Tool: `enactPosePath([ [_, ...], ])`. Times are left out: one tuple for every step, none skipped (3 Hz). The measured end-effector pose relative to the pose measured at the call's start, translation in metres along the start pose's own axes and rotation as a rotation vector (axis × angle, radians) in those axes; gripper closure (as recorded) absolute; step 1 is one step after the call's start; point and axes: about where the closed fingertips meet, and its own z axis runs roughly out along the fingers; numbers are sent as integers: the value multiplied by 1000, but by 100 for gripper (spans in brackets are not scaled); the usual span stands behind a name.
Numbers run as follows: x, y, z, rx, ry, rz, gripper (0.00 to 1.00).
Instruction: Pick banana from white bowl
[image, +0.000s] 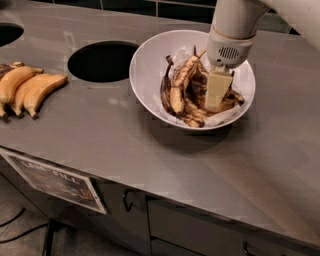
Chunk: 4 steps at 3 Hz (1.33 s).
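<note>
The white bowl (150, 70) stands on the grey counter, right of centre. Several overripe bananas (180, 87) with dark brown-black peel lie piled in it. My gripper (216, 97) reaches down from the upper right into the bowl, its cream-coloured finger (218, 89) resting against the right side of the pile. The fingertips are visible against the bananas.
Plump orange-yellow bananas (27, 90) lie at the counter's left edge. A round hole (102, 61) opens in the counter left of the bowl, and another (7, 34) at the far left. Cabinet doors and a label (55, 180) sit below the front edge.
</note>
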Motion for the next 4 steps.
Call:
enactPosePath([
  [1,0,1,0,0,10,38],
  [4,0,5,-8,1,22,41],
  [4,0,6,-10,1,24,49],
  [6,0,7,-15,2,32,68],
])
